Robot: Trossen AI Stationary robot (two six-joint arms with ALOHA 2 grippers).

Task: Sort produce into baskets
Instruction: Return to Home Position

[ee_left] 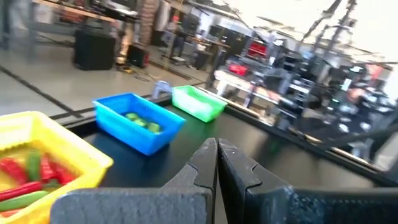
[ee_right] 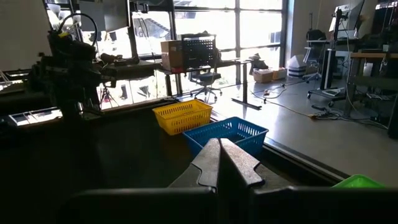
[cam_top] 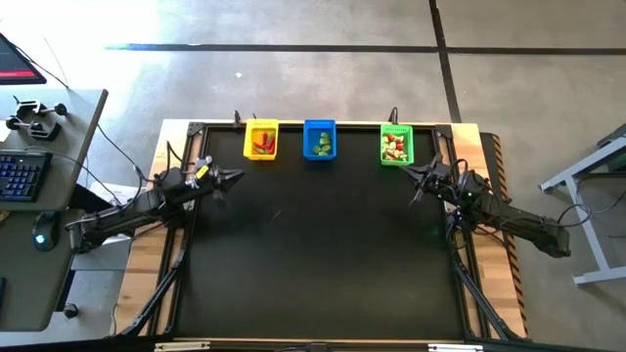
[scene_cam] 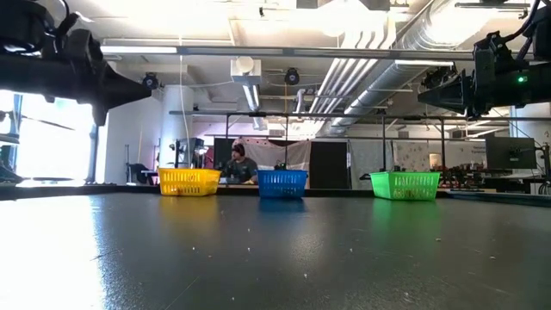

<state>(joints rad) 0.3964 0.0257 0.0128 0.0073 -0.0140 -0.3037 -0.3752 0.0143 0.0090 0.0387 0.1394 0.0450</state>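
Standing in a row along the far edge of the black-topped table (cam_top: 313, 264): three small rectangular plastic lattice baskets, well apart from one another.

- Yellow basket (scene_cam: 188, 182), nearest the far-left corner: holds slim red toy chillies (cam_top: 263, 145). The left wrist view also shows a few slim green pieces among them.
- Blue basket (scene_cam: 282, 182), mid-edge: holds green pieces (cam_top: 322, 148).
- Bright green basket (scene_cam: 405, 185), nearest the far-right corner: holds white-and-red mushroom-like pieces (cam_top: 393, 149).
- No loose produce is seen on the table top.

Left claw (cam_top: 235, 178): raised above the table near its left edge, just short of the yellow basket. Its fingers are pressed together and hold nothing.

Right claw (cam_top: 419, 182): raised near the right edge, close to the green basket. Its fingers are likewise together and empty.

Status, as judged: sorting looks finished and the arms appear to be parking.

Hazards: each claw hangs near a light, seemingly loose basket. A wide or low swing on withdrawal could clip a rim and tip or slide the basket, spilling pieces. The green pieces in the yellow basket may count as mis-sorted.

Markings: no brand, label or writing is legible on the baskets, produce or arms.
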